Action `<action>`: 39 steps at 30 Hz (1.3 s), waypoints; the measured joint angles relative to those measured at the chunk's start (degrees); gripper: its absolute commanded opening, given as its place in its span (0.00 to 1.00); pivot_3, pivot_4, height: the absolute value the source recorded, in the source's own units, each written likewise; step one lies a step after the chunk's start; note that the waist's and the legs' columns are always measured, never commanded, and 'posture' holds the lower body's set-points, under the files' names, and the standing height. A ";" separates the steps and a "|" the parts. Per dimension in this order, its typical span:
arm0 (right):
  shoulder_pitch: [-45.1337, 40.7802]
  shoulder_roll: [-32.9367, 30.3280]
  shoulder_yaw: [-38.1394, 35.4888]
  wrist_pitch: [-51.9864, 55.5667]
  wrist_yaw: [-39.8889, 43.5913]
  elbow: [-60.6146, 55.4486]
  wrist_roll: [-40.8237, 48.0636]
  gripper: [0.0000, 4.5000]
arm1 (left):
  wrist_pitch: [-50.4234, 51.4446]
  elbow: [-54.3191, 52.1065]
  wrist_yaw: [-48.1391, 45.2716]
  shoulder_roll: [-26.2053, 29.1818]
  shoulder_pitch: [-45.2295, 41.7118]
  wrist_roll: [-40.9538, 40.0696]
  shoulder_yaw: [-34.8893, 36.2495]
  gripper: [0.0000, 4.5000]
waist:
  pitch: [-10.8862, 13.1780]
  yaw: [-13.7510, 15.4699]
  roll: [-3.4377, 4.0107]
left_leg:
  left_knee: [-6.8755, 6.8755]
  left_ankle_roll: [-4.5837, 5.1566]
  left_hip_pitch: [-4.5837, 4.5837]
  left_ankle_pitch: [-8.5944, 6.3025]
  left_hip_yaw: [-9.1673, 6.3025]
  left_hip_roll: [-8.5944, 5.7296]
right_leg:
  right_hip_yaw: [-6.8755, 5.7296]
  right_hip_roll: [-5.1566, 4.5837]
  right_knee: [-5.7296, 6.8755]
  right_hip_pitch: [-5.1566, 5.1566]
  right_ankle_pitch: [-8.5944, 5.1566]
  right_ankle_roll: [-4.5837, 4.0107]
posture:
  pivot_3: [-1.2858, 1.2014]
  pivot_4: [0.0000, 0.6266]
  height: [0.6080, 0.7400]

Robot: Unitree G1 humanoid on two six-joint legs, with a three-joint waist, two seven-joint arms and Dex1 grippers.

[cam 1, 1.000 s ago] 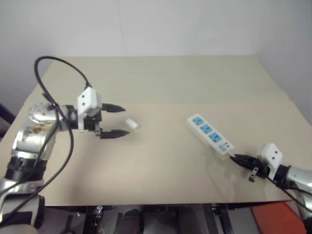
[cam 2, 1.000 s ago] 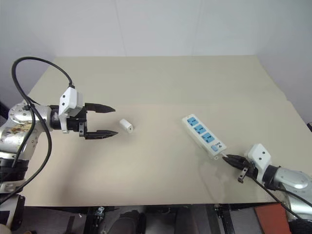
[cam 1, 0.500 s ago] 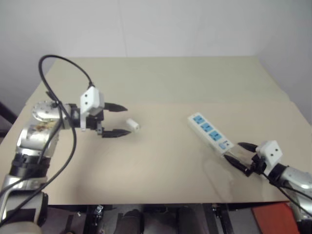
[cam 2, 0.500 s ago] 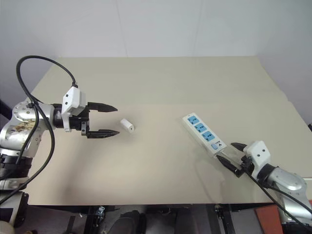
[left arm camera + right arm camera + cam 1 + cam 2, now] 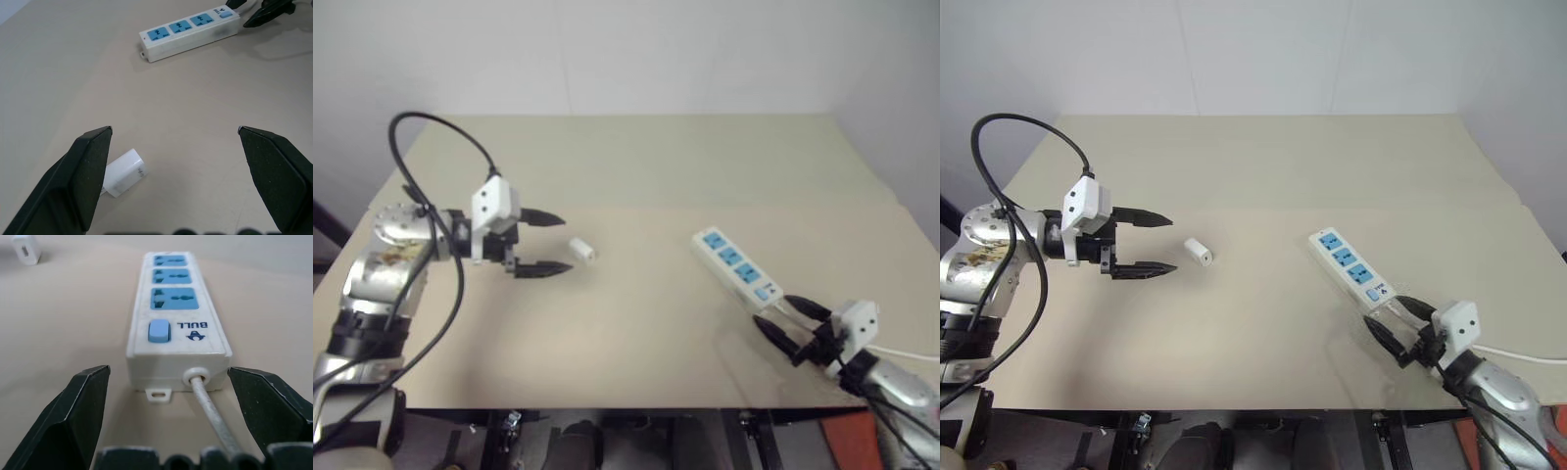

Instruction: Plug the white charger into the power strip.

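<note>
Loosely apart on table (image 5: 1263, 176), white charger (image 5: 1197, 252), power strip (image 5: 1349, 271), sockets empty

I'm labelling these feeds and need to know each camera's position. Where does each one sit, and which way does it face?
Left and right eye views: on the head, looking down over the table; left gripper and right gripper show.
Left wrist view: along its open fingers toward the white charger and the power strip.
Right wrist view: along its open fingers at the strip's cord end.
Shared: charger and strip appear in all views.
</note>
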 measured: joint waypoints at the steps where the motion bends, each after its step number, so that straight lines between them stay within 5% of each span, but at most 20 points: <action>1: -0.88 0.27 0.40 -0.25 -0.24 0.85 -0.34 1.00 | 0.00 0.00 -0.02 0.00 0.00 0.07 0.00 1.00 | 0.00 0.03 0.00 | -0.01 0.00 0.00 0.00 -0.01 0.01 | -0.01 0.00 0.00 -0.01 0.00 0.00 | 0.52 0.24 1.00; 17: -9.69 3.49 2.01 -6.05 1.38 12.37 -1.49 1.00 | 1.05 -1.58 0.77 1.79 2.50 0.80 0.76 1.00 | -0.10 -0.69 -0.15 | 0.00 0.00 0.07 0.00 -0.01 0.04 | 0.01 0.03 0.02 0.04 0.00 0.00 | 0.52 0.24 1.00; 22: -10.92 4.12 2.02 -6.96 2.88 14.25 -0.83 0.76 | 1.14 -2.27 1.02 1.83 2.54 0.77 1.26 1.00 | -0.15 -1.29 -0.23 | -0.01 0.00 0.13 0.00 -0.01 0.05 | 0.02 0.04 0.03 0.08 0.00 0.00 | 0.52 0.24 1.00; 29: -10.89 4.01 2.71 -8.47 4.51 14.46 -1.11 0.76 | 1.13 -2.34 1.91 0.65 2.04 -0.46 1.68 1.00 | -0.15 -1.32 -0.24 | -0.01 0.00 0.13 0.00 0.00 0.07 | 0.04 0.06 0.04 0.05 0.00 -0.01 | 0.52 0.24 1.00; 39: -11.99 -2.57 8.71 -4.37 19.95 9.28 1.65 0.76 | -5.39 1.08 7.26 -2.67 -8.82 6.76 -1.06 1.00 | -0.14 -1.33 -0.24 | 0.00 0.00 0.07 0.00 0.04 0.03 | 0.06 0.06 0.01 0.01 0.02 0.02 | 0.52 0.24 1.00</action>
